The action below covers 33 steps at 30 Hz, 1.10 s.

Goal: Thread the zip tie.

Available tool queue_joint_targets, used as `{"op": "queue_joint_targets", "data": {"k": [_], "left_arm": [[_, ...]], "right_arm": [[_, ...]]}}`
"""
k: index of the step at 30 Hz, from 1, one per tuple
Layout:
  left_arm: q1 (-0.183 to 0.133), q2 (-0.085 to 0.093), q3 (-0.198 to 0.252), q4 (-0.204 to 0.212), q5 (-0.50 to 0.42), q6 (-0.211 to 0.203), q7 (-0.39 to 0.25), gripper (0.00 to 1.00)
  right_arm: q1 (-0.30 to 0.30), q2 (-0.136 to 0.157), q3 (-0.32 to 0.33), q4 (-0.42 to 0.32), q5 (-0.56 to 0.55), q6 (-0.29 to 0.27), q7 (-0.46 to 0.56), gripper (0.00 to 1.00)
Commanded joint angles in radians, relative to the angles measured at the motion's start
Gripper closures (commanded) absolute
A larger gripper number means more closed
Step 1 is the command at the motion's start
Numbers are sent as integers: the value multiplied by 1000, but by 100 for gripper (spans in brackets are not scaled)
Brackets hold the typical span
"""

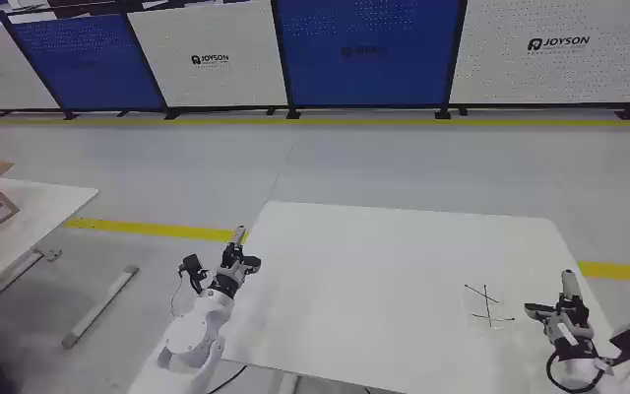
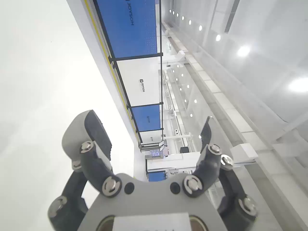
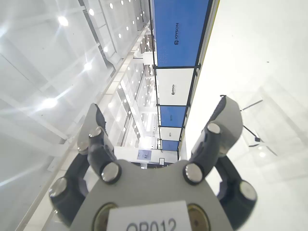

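The zip ties (image 1: 486, 304), thin dark strips lying crossed over one another, rest flat on the white table (image 1: 394, 286) near its right front corner. The right gripper (image 3: 160, 111) sits just beside them at the table's right edge, its jaws spread wide and holding nothing. The left gripper (image 2: 154, 133) is at the table's left edge, well apart from the strips, also wide open and empty.
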Motion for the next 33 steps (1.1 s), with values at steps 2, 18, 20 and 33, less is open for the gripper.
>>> {"op": "queue_joint_targets", "data": {"k": [2, 18, 20, 33], "left_arm": [[0, 0, 0, 0, 0, 0, 0, 22], [0, 0, 0, 0, 0, 0, 0, 0], [0, 0, 0, 0, 0, 0, 0, 0], [0, 0, 0, 0, 0, 0, 0, 0]], "right_arm": [[0, 0, 0, 0, 0, 0, 0, 0], [5, 13, 48, -15, -23, 15, 221, 0], [3, 19, 70, -25, -53, 29, 280, 0], [10, 32, 109, -26, -97, 59, 432, 0]]}}
